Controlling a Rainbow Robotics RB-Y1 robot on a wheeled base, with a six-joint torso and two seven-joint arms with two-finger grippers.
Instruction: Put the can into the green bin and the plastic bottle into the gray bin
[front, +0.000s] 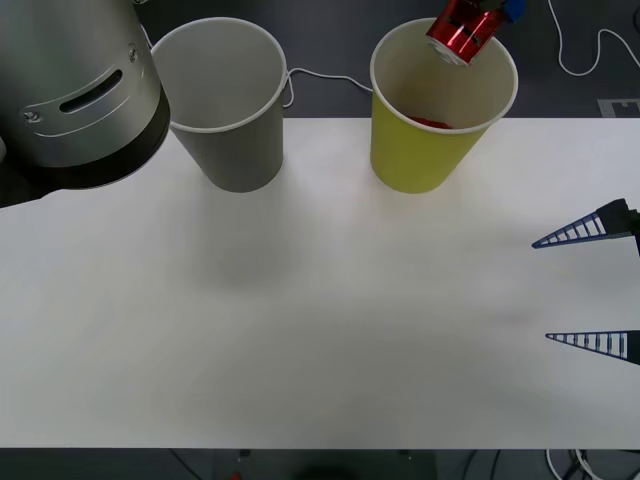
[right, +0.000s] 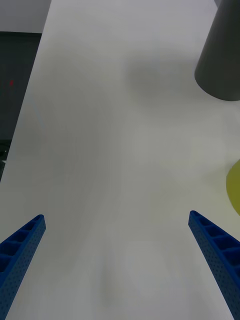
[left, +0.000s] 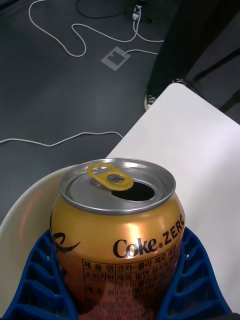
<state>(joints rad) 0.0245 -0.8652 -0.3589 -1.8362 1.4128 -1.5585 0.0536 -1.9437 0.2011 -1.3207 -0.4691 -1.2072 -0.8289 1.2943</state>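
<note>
1. The left gripper pinches the can between its 2 blue ribbed fingers; in the front view the can hangs tilted above the far rim of the green bin, not yet inside it; in the left wrist view the can's opened top and pull tab face the camera, with the bin's pale rim just beneath.
2. The green bin stands upright at the far edge of the white table; something red lies inside it, too hidden to tell what.
3. The gray bin stands upright just beside the green bin, on its left, apart from it; its inside looks pale.
4. The right gripper hovers over the table's right side, its 2 fingers spread wide and holding nothing, well apart from both bins.
</note>
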